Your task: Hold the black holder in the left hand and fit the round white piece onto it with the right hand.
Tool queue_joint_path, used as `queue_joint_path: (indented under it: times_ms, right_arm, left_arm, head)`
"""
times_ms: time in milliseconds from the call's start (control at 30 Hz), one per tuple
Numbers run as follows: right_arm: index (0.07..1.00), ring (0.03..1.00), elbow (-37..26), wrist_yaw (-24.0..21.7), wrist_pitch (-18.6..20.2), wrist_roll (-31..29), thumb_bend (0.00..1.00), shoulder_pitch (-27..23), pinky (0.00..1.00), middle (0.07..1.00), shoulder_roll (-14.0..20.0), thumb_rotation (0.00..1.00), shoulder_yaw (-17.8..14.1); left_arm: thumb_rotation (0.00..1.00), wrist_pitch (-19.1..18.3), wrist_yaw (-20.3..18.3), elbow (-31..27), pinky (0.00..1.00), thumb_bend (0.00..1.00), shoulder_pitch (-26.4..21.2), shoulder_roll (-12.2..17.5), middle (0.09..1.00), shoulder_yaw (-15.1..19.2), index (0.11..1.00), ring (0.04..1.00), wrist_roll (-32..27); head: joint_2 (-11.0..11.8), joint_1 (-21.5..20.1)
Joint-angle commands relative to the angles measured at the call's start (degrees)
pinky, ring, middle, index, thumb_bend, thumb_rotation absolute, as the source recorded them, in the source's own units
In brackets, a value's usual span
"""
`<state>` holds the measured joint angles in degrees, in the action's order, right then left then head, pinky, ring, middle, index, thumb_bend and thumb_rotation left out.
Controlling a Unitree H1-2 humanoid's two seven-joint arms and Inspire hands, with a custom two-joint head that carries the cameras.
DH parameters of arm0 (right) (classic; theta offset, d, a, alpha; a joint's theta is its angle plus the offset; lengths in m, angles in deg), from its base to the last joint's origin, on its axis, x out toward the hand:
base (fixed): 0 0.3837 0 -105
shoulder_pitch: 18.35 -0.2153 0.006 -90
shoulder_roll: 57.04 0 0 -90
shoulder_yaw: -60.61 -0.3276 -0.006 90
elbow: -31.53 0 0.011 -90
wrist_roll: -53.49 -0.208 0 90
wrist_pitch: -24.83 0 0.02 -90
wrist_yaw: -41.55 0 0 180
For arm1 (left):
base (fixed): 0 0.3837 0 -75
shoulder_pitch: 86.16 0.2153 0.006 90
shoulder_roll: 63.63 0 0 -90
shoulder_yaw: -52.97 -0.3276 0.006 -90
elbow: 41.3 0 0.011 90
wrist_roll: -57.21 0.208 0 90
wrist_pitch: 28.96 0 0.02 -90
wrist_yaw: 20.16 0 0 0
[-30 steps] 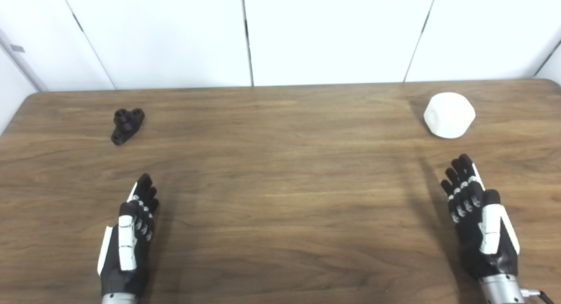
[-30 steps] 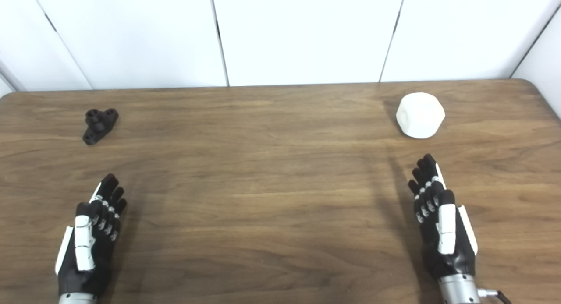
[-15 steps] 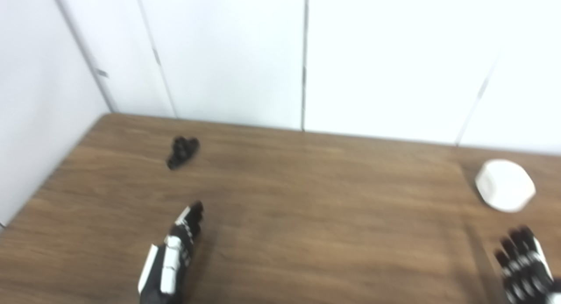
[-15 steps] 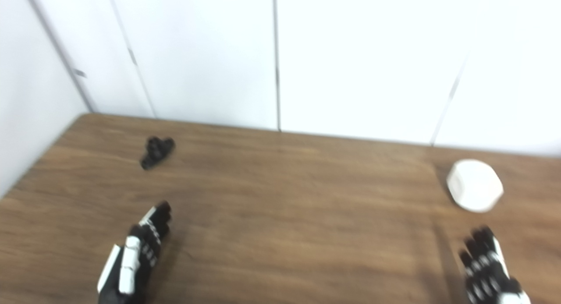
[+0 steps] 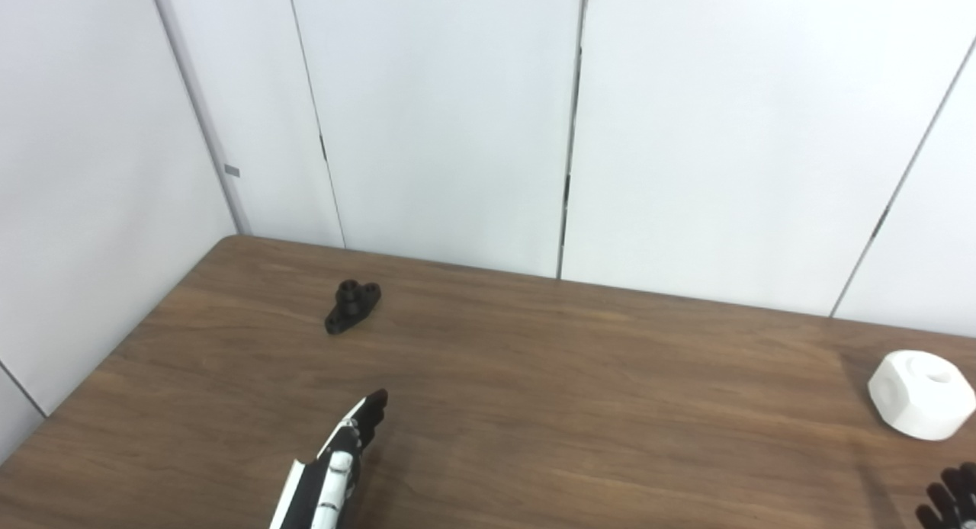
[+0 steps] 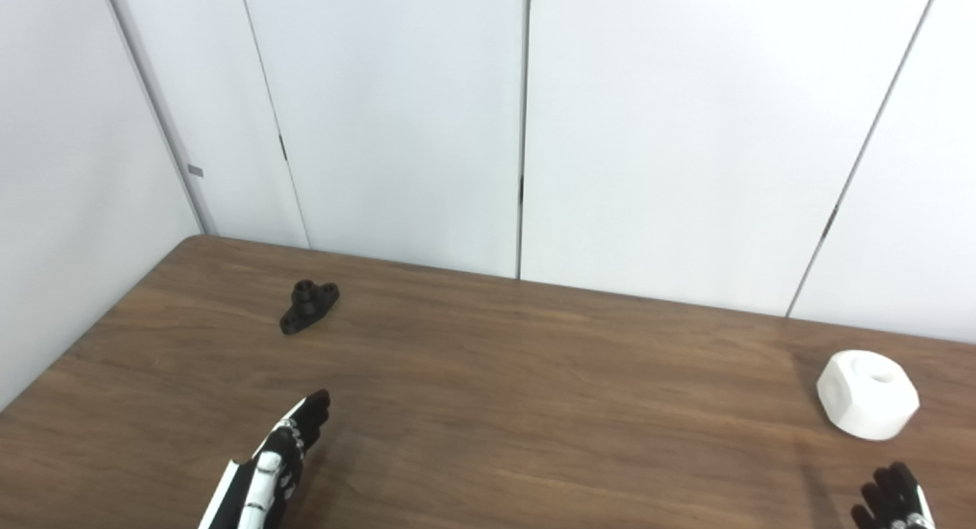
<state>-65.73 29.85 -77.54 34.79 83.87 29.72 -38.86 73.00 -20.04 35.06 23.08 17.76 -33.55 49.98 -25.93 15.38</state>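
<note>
Basically, stage: nothing picked up yet; both parts sit loose on the table, both hands empty-looking.
Table [image 5: 534, 407]: brown wood top, white wall panels behind; holds everything, biggest thing in view.
Round white piece [image 6: 868, 394]: far right side of table, faceted blob w/ a hole in its top face, facing up. Sits ahead of the right hand, close by.
Left hand [image 5: 335, 476]: comes in at bottom, left of centre; fingers straight and close together, pointing up-table and a bit right, edge-on to cam. Holds nothing. Only partly in frame.
Right hand [image 6: 894, 502]: just the fingertips [image 6: 884, 487] show at bottom right corner; they look spread, nothing between them, but most of the hand is cut off, so can't tell its full pose.
Black holder [image 5: 352, 306]: small, back-left part of table, near the wall. Long axis runs diagonal, near-left to far-right; raised boss in the middle, w/ holes at both ends.
Key relation: holder lies well ahead of left hand's fingers [image 5: 370, 411], nearly straight up-table, slightly left of where they point. Well apart, bare wood between.
Nearer hand: left, by a lot; right hand is across the whole table from holder.
Next, prob.: left hand reaches fwd and opens to straddle holder across its short side, since the diagonal axis sits roughly in line w/ the reach.
Risk: holder is small and low, could skid on a smooth top if nudged before fingers close.
</note>
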Motion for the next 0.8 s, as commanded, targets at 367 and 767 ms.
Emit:
queue_joint_path:
  times_ms: [367, 767]
  right_arm:
    - [0.99, 1.0, 6.4, -0.6, -2.0, 1.1, 0.77, 1.9, 1.0, 1.0, 0.0, 1.0, -0.4]
    - [0.998, 1.0, 5.3, -0.8, -1.7, 1.0, 0.8, 2.5, 1.0, 1.0, -0.3, 1.0, 0.0]
  left_arm:
    - [0.17, 0.2, 6.8, 0.3, 0.9, 0.53, 1.6, -4.3, 0.915, -1.2, 0.873, 0.924, 12.2]
    - [0.25, -11.4, 13.0, -6.9, 0.94, 0.83, -4.0, -0.5, 0.913, 2.5, 0.849, 0.934, 31.5]
  head:
    - [-1.0, 0.3]
    - [-1.2, -0.5]
